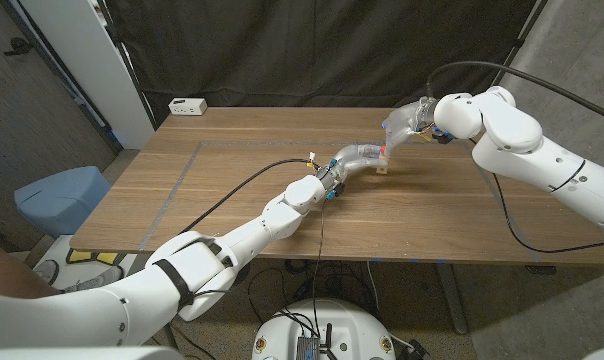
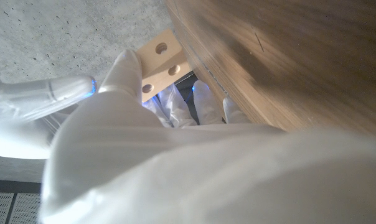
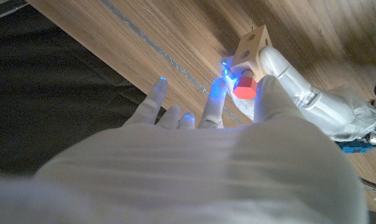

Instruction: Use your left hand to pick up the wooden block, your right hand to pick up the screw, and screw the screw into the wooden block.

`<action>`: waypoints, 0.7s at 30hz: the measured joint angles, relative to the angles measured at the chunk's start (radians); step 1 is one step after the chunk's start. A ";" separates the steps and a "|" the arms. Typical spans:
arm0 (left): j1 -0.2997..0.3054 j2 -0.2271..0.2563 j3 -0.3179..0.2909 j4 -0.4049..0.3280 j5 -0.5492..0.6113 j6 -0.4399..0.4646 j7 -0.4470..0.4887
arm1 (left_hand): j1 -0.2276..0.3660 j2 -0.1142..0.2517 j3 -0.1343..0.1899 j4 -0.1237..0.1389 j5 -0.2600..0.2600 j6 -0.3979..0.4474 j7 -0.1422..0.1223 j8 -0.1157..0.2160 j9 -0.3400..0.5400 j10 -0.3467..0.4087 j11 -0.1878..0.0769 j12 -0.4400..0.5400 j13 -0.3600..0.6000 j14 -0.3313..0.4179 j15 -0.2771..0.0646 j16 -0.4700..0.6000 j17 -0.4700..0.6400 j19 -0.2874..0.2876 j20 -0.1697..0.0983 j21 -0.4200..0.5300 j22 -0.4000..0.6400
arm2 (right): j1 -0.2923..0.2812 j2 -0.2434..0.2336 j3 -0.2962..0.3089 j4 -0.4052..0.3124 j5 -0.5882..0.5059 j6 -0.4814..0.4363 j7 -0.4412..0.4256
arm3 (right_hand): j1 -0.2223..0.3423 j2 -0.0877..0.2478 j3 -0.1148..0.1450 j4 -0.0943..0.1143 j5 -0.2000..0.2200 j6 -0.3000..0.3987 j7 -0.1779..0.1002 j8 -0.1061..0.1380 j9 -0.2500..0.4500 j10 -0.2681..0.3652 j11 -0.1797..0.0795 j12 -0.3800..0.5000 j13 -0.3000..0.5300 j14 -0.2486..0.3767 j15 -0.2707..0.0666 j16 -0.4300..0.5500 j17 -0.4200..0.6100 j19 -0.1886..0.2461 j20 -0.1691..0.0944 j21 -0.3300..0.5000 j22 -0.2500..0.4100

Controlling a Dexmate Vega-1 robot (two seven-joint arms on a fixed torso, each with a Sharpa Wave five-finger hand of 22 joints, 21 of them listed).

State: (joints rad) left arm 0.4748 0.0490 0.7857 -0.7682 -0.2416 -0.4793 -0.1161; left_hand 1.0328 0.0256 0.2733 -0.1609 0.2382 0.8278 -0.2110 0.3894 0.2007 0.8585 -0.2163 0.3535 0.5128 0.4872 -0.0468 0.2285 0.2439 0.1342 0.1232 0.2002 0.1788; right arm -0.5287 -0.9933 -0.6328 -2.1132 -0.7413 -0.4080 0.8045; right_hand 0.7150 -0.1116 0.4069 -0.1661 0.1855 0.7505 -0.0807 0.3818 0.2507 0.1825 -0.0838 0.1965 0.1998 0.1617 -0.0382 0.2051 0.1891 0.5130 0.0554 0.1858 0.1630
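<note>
Our right robot hand (image 3: 238, 118) holds its fingers open around the red-headed screw (image 3: 244, 86) against the wooden block (image 3: 249, 50), which our left robot hand (image 2: 122, 93) grips just above the desk (image 1: 232, 190). We risk cross-threading or dropping the screw if the block tilts.
</note>
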 measured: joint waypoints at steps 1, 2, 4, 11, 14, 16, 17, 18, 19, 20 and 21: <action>-0.001 -0.001 0.000 0.002 0.000 0.000 0.000 | 0.000 0.000 0.000 0.000 0.000 0.000 0.000 0.000 0.000 0.000 0.000 0.000 0.000 0.000 0.000 0.000 0.000 0.000 0.000 0.000 0.000 | 0.000 0.000 0.000 0.001 0.000 0.000 -0.001 | 0.000 0.000 0.000 0.000 0.000 0.007 0.001 0.005 0.000 0.004 0.004 0.005 0.000 0.003 -0.003 0.000 0.003 0.000 0.000 0.000 0.000; -0.001 -0.001 0.000 0.003 0.000 0.000 0.000 | 0.000 0.000 0.000 0.000 0.000 0.000 0.000 0.000 0.000 0.000 0.000 0.000 0.000 0.000 0.000 0.000 0.000 0.000 0.000 0.000 0.000 | 0.000 0.003 0.000 0.003 -0.001 0.002 -0.003 | 0.000 0.000 0.000 0.000 0.000 0.008 -0.001 0.008 0.000 0.005 0.005 0.007 0.000 0.003 -0.003 0.000 0.004 0.000 0.000 0.000 0.000; -0.004 -0.003 0.000 0.009 -0.001 -0.004 0.000 | 0.000 0.000 0.000 0.000 0.000 0.000 0.000 0.000 0.000 0.000 0.000 0.000 0.000 0.000 0.000 0.000 0.000 0.000 0.000 0.000 0.000 | 0.000 0.007 0.000 0.007 -0.002 0.004 -0.006 | 0.002 0.002 0.000 0.000 0.000 0.017 0.003 0.008 0.000 0.011 0.000 0.007 0.000 0.007 0.001 0.000 0.004 0.000 0.000 0.000 0.000; -0.011 -0.010 0.000 0.028 -0.003 -0.012 -0.003 | 0.000 0.000 0.000 0.000 -0.001 0.000 0.000 0.000 0.000 0.000 0.000 0.000 0.000 0.000 0.000 0.000 0.000 0.000 0.000 0.000 0.000 | 0.004 0.018 -0.002 0.020 -0.004 0.012 -0.011 | 0.011 0.011 0.012 0.004 0.000 0.044 -0.001 0.023 -0.004 0.025 -0.004 0.007 0.000 0.013 -0.003 0.006 0.004 0.005 -0.005 0.000 0.002; -0.014 -0.013 0.000 0.035 -0.004 -0.013 -0.003 | 0.000 0.000 0.000 0.000 0.000 0.000 0.000 0.000 0.000 0.000 0.000 0.000 0.000 0.000 0.000 0.000 0.000 0.000 0.000 0.000 0.000 | 0.005 0.020 -0.003 0.023 -0.004 0.016 -0.015 | 0.011 0.011 0.014 0.002 0.000 0.055 0.002 0.027 -0.005 0.029 -0.008 0.007 0.000 0.019 0.002 0.006 0.004 0.005 -0.005 0.000 0.003; -0.016 -0.014 -0.001 0.039 -0.004 -0.013 -0.003 | 0.000 0.000 0.000 0.000 0.003 0.000 0.000 0.000 0.000 0.000 0.000 0.000 0.000 0.000 0.000 0.000 0.000 0.000 0.000 0.000 0.000 | 0.005 0.020 -0.003 0.023 -0.005 0.017 -0.016 | 0.011 0.011 0.016 0.000 0.000 0.059 -0.002 0.029 -0.005 0.034 -0.013 0.011 0.000 0.021 0.000 0.006 0.004 0.009 -0.009 0.000 0.003; -0.017 -0.015 -0.001 0.042 -0.004 -0.013 -0.003 | 0.000 0.000 0.000 0.000 0.003 0.000 0.000 0.000 0.000 0.000 0.000 0.000 0.000 0.000 0.000 0.000 0.000 0.000 0.000 0.000 0.000 | 0.005 0.020 -0.003 0.023 -0.005 0.018 -0.017 | 0.014 0.014 0.018 0.001 0.000 0.061 0.001 0.033 -0.005 0.034 -0.013 0.011 0.000 0.023 -0.001 0.006 0.004 0.009 -0.009 0.000 0.003; -0.018 -0.016 -0.001 0.045 -0.004 -0.013 -0.003 | 0.000 0.000 0.000 0.000 0.003 0.000 0.000 0.000 0.000 0.000 0.000 0.000 0.000 0.000 0.000 0.000 0.000 0.000 0.000 0.000 0.000 | 0.005 0.020 -0.003 0.023 -0.005 0.020 -0.018 | 0.019 0.019 0.020 0.003 0.000 0.066 0.002 0.033 -0.005 0.034 -0.013 0.011 0.000 0.024 -0.003 0.006 0.004 0.009 -0.009 0.000 0.003; -0.019 -0.017 -0.001 0.046 -0.005 -0.020 -0.007 | 0.000 0.000 0.000 0.000 0.003 0.000 0.000 0.000 0.000 0.000 0.000 0.000 0.000 0.000 0.000 0.000 0.000 0.000 0.000 0.000 0.000 | 0.010 0.028 -0.008 0.032 -0.005 0.021 -0.019 | 0.019 0.019 0.022 0.001 0.000 0.071 -0.003 0.036 -0.005 0.034 -0.013 0.011 0.000 0.024 -0.003 0.006 0.004 0.011 -0.011 0.000 0.003; -0.020 -0.018 -0.001 0.050 -0.005 -0.022 -0.008 | 0.000 0.000 0.000 0.000 0.003 0.000 0.000 0.000 0.000 0.000 0.000 0.000 0.000 0.000 0.000 0.000 0.000 0.000 0.000 0.000 0.000 | 0.011 0.029 -0.009 0.034 -0.006 0.021 -0.020 | 0.019 0.019 0.024 -0.001 0.000 0.072 -0.003 0.036 -0.005 0.036 -0.015 0.011 0.000 0.024 -0.003 0.006 0.004 0.017 -0.009 0.000 0.003; -0.021 -0.018 -0.001 0.051 -0.005 -0.022 -0.008 | 0.000 0.000 0.000 0.000 0.003 0.000 0.000 0.000 0.000 0.000 0.000 0.000 0.000 0.000 0.000 0.000 0.000 0.000 0.000 0.000 0.000 | 0.011 0.029 -0.009 0.034 -0.006 0.022 -0.021 | 0.019 0.019 0.024 -0.001 0.000 0.075 0.000 0.040 -0.005 0.038 -0.016 0.011 0.000 0.025 -0.003 0.006 0.004 0.018 -0.007 0.000 0.003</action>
State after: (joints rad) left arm 0.4541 0.0308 0.7848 -0.7174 -0.2471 -0.5009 -0.1240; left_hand 1.0328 0.0255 0.2732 -0.1609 0.2410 0.8279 -0.2110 0.3898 0.2007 0.8581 -0.2166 0.3535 0.5128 0.4872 -0.0468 0.2285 0.2438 0.1342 0.1233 0.2002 0.1788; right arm -0.5177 -0.9646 -0.6419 -2.0792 -0.7478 -0.3865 0.7834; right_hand 0.7335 -0.0931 0.4310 -0.1669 0.1855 0.8259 -0.0805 0.4213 0.2460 0.2204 -0.1002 0.2077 0.2000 0.1864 -0.0408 0.2109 0.1933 0.5311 0.0482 0.1857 0.1656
